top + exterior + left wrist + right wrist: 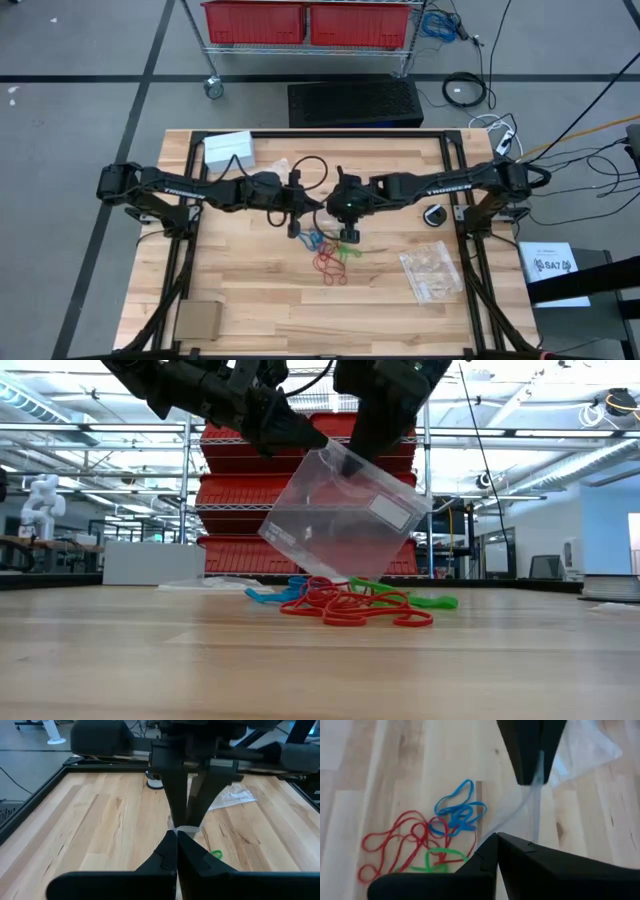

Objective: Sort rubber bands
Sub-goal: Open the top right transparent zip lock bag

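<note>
Hanging over the middle of the wooden worktop (250, 300), a clear plastic bag (340, 520) was held tilted in the air between the two hands. The left hand (290, 435) was clamped on one upper edge of the bag and the right hand (365, 445) was clamped on the opposite upper edge, each with its fingers pressed together on the thin plastic. In the left wrist view the left hand's fingers (170, 852) met on a fold of the bag, with the right hand directly across from them. In the right wrist view the right hand's fingers (490, 855) were likewise together on a strip of clear film that ran to the left hand.

The rubber bands (350, 603) lay loose on the worktop just below the bag, in one small tangled heap: red loops in front, blue ones towards the left arm's side, green ones towards the right arm's side. From the low view the bag seemed to hold none of them, though its clear walls made that hard to judge.

A second clear bag (430, 275) lay flat on the worktop near the right arm's side. A white box (228, 150) sat at the far corner on the left arm's side, and a brown cardboard piece (197, 322) at the near corner on that side.
</note>
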